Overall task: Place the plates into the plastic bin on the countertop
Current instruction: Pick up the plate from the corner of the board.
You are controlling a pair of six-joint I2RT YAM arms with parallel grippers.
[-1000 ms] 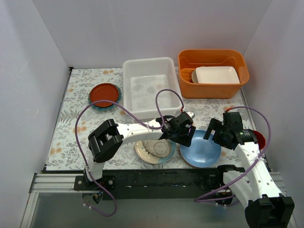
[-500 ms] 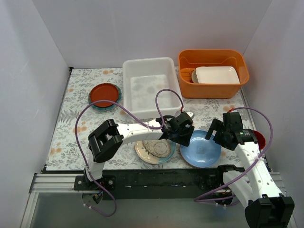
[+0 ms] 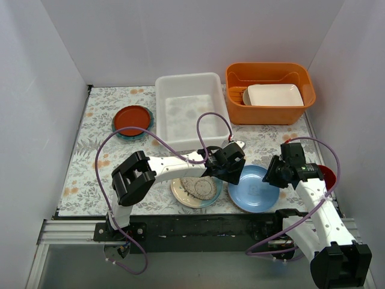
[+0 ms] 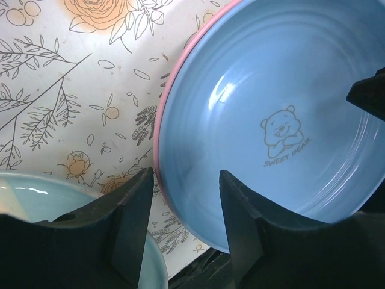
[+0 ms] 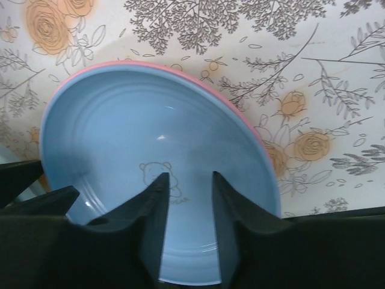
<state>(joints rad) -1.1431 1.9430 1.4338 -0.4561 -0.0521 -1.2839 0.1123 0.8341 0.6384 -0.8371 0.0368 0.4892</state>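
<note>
A light blue plate lies on a pink plate near the countertop's front edge. My left gripper stands half closed astride their left rim: one finger is outside by the pink edge, the other over the blue plate. I cannot tell whether it pinches. My right gripper reaches in from the right, and its narrowed fingers lie over the blue plate with nothing between them. A speckled, teal-rimmed plate lies to the left. A red-brown plate rests on a teal one at the back left. The plastic bin holds nothing.
An orange tub with a white rectangular dish stands to the right of the bin. A small red cup sits behind my right arm. White walls close in both sides, and the black front rail lies just past the plates.
My right gripper has stayed over the blue plate's right side, and its jaws have narrowed from wide open. My left gripper's jaws have closed a little at the left rim.
</note>
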